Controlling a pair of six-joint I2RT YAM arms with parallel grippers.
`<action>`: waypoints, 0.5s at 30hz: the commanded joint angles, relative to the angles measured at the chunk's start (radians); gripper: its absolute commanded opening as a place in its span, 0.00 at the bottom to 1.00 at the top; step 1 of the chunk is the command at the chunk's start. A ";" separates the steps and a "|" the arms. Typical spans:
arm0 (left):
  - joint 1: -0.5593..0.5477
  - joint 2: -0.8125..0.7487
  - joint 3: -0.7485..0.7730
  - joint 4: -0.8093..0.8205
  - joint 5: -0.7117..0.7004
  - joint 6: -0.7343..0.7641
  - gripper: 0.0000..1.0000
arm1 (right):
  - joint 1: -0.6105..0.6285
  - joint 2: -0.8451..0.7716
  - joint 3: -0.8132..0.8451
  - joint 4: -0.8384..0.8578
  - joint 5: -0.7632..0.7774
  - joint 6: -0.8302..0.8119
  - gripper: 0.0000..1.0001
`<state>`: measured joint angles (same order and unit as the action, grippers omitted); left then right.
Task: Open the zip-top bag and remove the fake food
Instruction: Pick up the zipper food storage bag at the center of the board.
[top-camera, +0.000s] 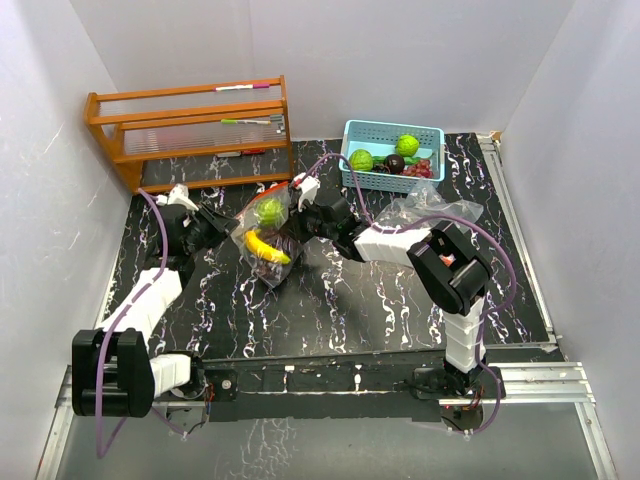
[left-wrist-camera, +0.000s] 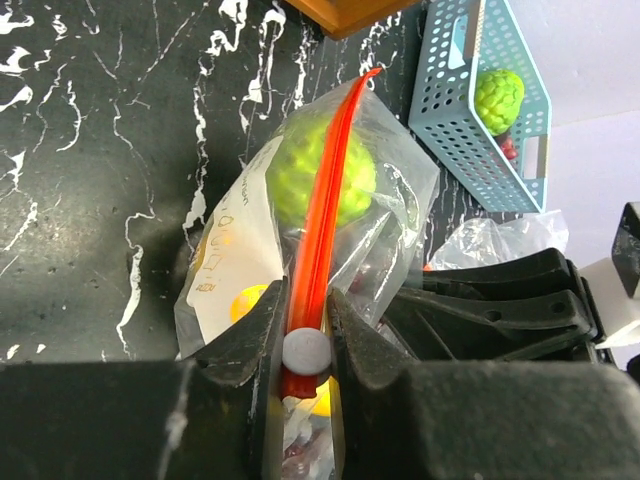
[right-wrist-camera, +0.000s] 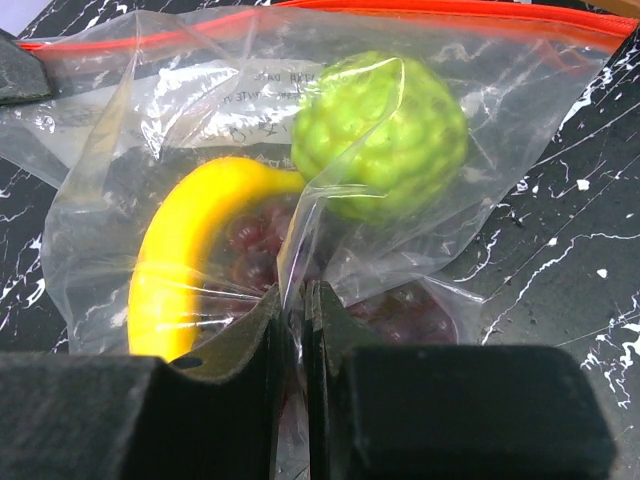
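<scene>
The clear zip-top bag stands on the black marbled table between my two grippers, its red zip strip on top. Inside it is the fake food: a bumpy lime-green ball, a yellow banana and dark purple grapes. My left gripper is shut on the strip's end at the white slider. My right gripper is shut on a fold of the bag's plastic, below the green ball. From above, the left gripper is at the bag's left and the right gripper at its right.
A light-blue basket at the back holds green balls and dark pieces. A wooden rack stands at the back left. A second crumpled clear bag lies by the right arm. White walls close in on three sides.
</scene>
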<state>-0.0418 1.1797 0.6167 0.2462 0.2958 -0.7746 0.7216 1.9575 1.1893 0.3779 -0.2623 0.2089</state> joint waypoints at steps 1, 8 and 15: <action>-0.004 -0.016 0.030 -0.040 -0.031 0.017 0.00 | -0.003 -0.044 0.007 0.061 -0.008 0.006 0.14; -0.010 0.033 0.083 -0.022 -0.049 0.023 0.00 | 0.004 -0.135 -0.109 0.063 -0.097 -0.006 0.13; -0.009 0.063 0.140 0.056 0.007 0.070 0.00 | 0.113 -0.250 -0.148 -0.083 -0.126 -0.169 0.23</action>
<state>-0.0490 1.2404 0.6937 0.2234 0.2630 -0.7506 0.7422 1.8130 1.0172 0.3592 -0.3481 0.1814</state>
